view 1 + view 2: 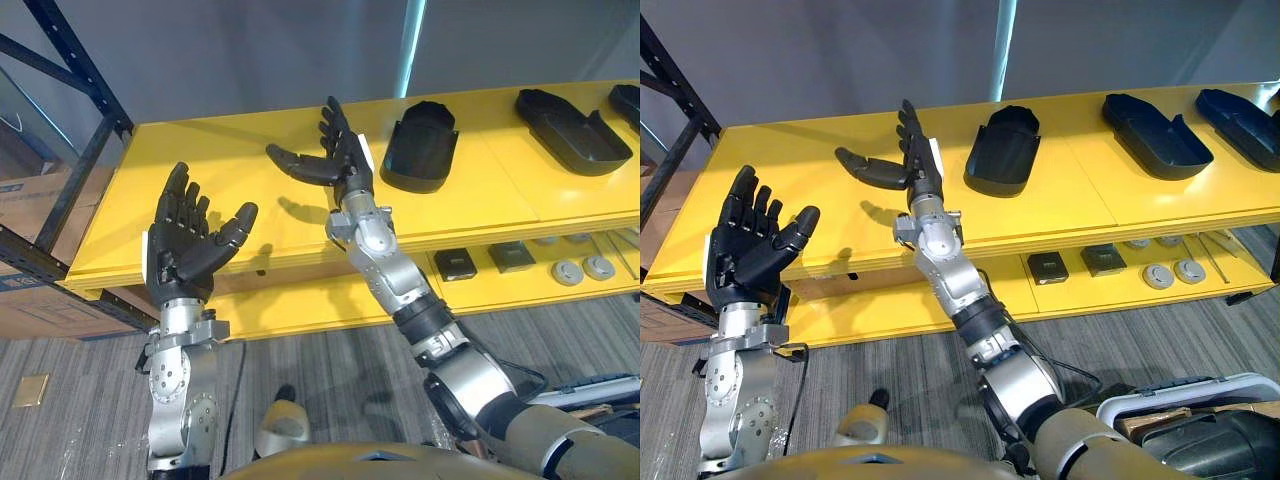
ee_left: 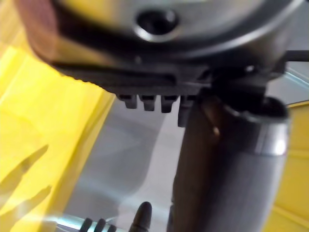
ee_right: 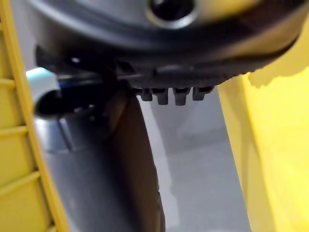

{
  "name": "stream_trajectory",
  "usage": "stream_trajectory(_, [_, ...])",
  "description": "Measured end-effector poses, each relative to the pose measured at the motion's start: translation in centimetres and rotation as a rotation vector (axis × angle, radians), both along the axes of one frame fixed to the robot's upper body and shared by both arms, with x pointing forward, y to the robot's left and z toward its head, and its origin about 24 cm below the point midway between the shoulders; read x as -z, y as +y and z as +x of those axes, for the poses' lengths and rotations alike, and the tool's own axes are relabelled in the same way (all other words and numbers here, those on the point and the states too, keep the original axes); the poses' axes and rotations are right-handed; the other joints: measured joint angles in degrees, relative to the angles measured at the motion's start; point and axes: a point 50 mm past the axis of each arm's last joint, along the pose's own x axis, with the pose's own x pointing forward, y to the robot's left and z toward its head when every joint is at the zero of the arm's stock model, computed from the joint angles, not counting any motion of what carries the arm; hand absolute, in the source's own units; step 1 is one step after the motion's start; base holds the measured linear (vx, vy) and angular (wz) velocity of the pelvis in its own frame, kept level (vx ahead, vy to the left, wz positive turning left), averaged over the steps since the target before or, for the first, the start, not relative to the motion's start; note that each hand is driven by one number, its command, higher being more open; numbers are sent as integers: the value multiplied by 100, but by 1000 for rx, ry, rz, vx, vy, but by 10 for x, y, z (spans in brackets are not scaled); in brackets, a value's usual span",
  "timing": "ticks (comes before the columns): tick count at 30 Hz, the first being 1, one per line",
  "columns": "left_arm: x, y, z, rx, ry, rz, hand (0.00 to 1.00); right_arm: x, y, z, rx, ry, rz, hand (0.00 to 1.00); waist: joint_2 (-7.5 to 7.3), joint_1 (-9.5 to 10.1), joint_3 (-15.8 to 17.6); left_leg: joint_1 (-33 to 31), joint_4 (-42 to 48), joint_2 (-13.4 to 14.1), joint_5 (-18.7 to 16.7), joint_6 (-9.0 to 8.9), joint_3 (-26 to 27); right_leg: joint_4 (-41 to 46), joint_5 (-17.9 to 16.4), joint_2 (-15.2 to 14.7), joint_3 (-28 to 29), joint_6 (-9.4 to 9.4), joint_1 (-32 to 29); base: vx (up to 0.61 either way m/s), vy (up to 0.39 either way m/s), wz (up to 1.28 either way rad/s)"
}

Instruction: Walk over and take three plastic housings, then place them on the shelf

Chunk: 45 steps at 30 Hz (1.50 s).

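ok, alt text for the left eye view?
Both hands are open and empty: the left hand raised before the yellow shelf, the right hand above its top board. Three black plastic housings lie untouched on the shelf to the right.

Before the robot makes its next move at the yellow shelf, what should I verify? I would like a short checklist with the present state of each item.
1. Left hand empty: ok, fingers open, holding nothing.
2. Right hand empty: ok, open, raised above the yellow shelf.
3. Right hand apart from the nearest housing: ok, bare shelf shows between them.
4. Three housings on the top board: ok, the nearest housing, the middle housing and the far housing.
5. Far housing lies wholly on the shelf: cannot tell, the edge of the view cuts it.
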Motion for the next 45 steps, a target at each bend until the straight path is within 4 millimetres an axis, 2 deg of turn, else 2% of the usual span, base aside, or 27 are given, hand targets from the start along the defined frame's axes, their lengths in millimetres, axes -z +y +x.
stream_trajectory(6, [-11,-6,-2,-1,-78,-31,100,5,-10,3,145,65,30,100,12,-7,6,2,-3,-8,1,3,13,189,-140,-67,-45,113,-43,44,31,4])
stream_trajectory(14, [-10,-16,-1,26,-77,-65,100,0,-20,7,263,71,9,100,20,-32,11,19,-11,12,0,8,74,567,-414,-161,-32,106,-200,5,4,0])
stream_trajectory(26, [-4,-18,0,16,-50,-81,100,7,-23,8,292,107,-42,100,3,-69,36,25,-34,12,11,35,185,682,-436,-200,36,101,-330,0,7,-4])
stream_trajectory(35, [6,-26,4,53,-3,-79,100,34,-32,5,318,210,-83,100,-79,-205,138,126,-101,3,4,45,280,629,-341,-188,169,175,-319,-2,6,-5])
stream_trajectory(38, [7,-29,5,74,6,-66,100,34,-43,7,344,194,-116,100,-115,-218,177,126,-107,-1,3,45,320,530,-263,-167,216,172,-291,0,8,-7])
stream_trajectory(45, [7,-28,5,80,9,-54,100,34,-51,9,363,189,-129,100,-111,-317,209,126,-107,-14,-1,38,320,521,-237,-165,266,163,-291,1,2,-1])
